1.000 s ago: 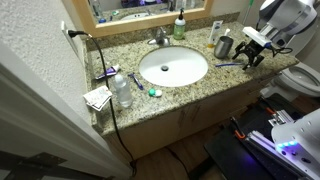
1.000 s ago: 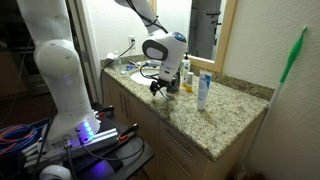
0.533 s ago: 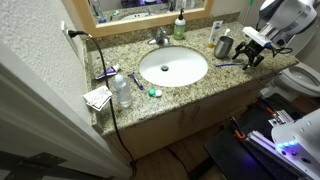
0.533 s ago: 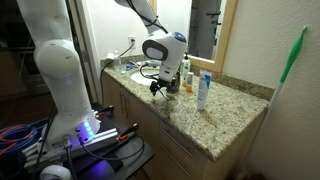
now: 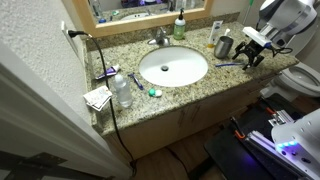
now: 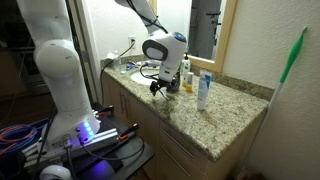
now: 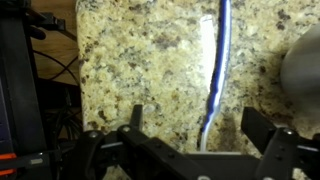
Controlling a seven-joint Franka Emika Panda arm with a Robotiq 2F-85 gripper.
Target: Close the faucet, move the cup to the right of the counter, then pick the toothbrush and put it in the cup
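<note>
The blue toothbrush [image 7: 217, 70] lies flat on the speckled granite counter [image 7: 140, 60] and runs up the middle of the wrist view. My gripper [image 7: 200, 125] hangs just above it, open, one finger on each side of the handle's near end, touching nothing. In an exterior view the toothbrush [image 5: 228, 66] lies right of the white sink [image 5: 172, 67], with the gripper [image 5: 250, 55] over its right end. The dark grey cup [image 5: 223, 46] stands just behind the brush. It shows blurred at the wrist view's right edge [image 7: 303, 70]. The chrome faucet [image 5: 159, 38] sits behind the sink.
A green soap bottle [image 5: 179, 27] stands by the mirror. A clear water bottle [image 5: 122, 92], brushes and small items crowd the counter's left end. A white tube [image 6: 203, 92] stands upright on the counter near the gripper [image 6: 158, 84]. The counter's front edge [image 7: 75, 90] runs down the wrist view's left side.
</note>
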